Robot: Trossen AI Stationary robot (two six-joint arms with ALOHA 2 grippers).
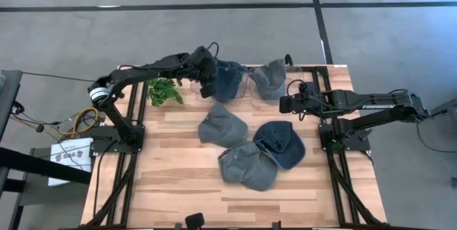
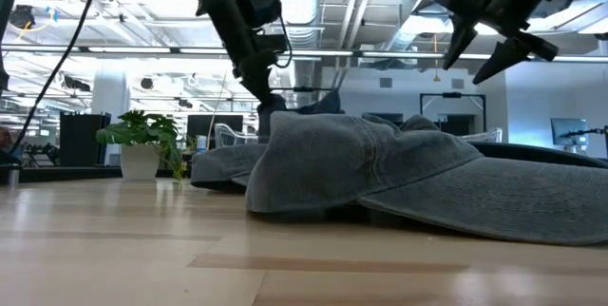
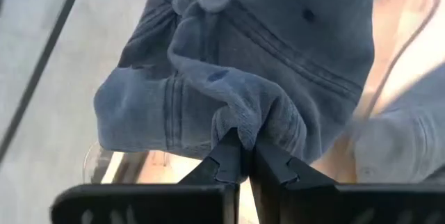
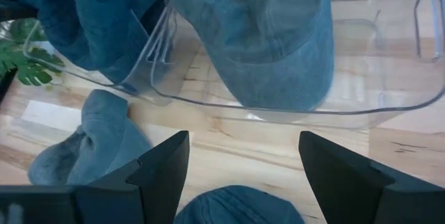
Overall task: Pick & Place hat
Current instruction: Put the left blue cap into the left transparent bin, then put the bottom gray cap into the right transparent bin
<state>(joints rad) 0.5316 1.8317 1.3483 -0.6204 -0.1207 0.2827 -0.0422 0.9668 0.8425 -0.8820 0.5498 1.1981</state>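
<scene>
High view: we see the left gripper (image 1: 208,80) at the table's far edge, its dark fingers (image 3: 229,156) clenched on a fold of a dark blue denim cap (image 1: 227,80) that sits over a clear plastic stand (image 4: 149,64). Just beside it, a lighter grey-blue denim cap (image 1: 269,78) rests on a second clear stand (image 4: 361,106). The right gripper (image 1: 285,103) hovers near that second cap, fingers spread apart and holding nothing. Three more caps lie on the wooden slatted table (image 1: 171,180) between the arms: a grey cap (image 1: 221,125), a dark blue cap (image 1: 280,143) and a grey cap nearest the front (image 1: 248,166), the last two overlapping. A small green potted plant (image 1: 164,91) stands close to the left arm. In the low view, the front grey cap fills the foreground and hides most of the stands behind it.
</scene>
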